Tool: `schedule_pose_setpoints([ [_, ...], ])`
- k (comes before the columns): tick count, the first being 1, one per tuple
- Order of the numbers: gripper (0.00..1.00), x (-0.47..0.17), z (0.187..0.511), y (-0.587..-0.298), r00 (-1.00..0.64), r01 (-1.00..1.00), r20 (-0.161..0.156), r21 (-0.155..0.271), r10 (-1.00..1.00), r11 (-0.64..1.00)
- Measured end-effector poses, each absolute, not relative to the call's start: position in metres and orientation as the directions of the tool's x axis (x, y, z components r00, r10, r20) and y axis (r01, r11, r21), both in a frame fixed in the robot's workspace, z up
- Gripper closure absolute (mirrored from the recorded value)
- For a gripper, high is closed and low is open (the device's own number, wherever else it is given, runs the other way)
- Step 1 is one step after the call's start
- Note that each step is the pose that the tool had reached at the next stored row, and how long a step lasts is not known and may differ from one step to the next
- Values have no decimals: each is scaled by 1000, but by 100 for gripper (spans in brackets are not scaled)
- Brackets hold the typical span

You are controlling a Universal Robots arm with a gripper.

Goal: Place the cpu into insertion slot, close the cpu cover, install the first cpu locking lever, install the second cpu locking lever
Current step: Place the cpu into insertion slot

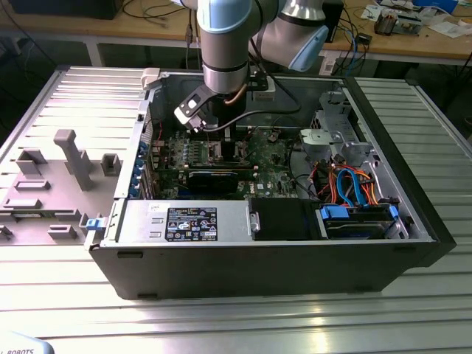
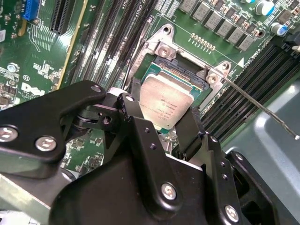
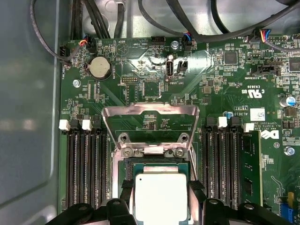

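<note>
Silvery-grey cpu sits over the insertion slot, pinched at two opposite edges by the gripper; can't tell if fully seated. The cpu cover stands hinged up just beyond, on the green board.

Exterior view: set off the arm, high, looking down and across at the open computer case from beyond the near edge of the ribbed table; far enough back to take in the whole case.
First wrist view: close above the green board, facing nearly straight down.
Second wrist view: closer, slanted across the board.
Shared in both wrist views: the cpu, the insertion slot and the gripper.
</note>
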State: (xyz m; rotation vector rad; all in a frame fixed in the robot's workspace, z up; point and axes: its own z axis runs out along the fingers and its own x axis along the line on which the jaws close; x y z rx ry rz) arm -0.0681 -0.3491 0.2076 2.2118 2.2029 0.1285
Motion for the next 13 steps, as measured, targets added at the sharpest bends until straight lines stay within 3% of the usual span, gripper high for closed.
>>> schedule_pose_setpoints([
  [13,46,-69,208,-340,2,998,46,70,999,-6],
])
